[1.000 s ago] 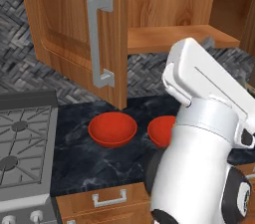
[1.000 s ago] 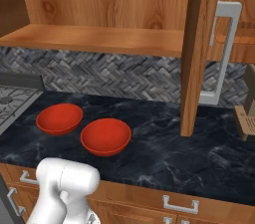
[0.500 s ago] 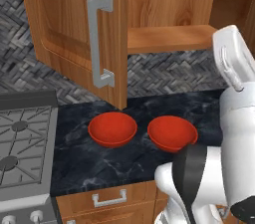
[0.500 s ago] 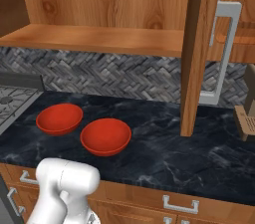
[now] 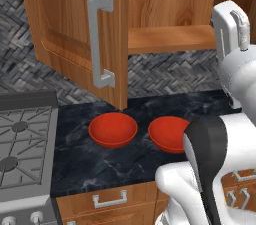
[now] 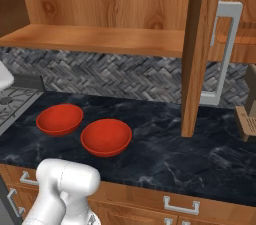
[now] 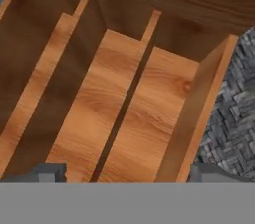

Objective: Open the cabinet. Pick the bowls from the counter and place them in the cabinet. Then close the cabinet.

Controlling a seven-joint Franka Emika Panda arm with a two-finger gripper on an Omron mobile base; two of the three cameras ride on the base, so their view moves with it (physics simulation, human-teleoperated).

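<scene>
I am looking up into the open cabinet (image 7: 124,98), my fingers (image 7: 50,172) standing wide apart with nothing between them. Both bowls (image 5: 113,129) (image 5: 172,133) are sitting side by side on the surface (image 5: 100,164), well below me, toward 6 o'clock from the shelf (image 6: 100,39). Round, they have no long axis. I am seeing no writing anywhere.

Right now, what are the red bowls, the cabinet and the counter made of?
The bowls look like glossy ceramic or plastic: plain red with a smooth sheen, so I can't tell which. The cabinet looks like warm brown wood, with grain lines on its shelf and doors. The counter looks like polished dark stone, with pale marble-like veins.
</scene>
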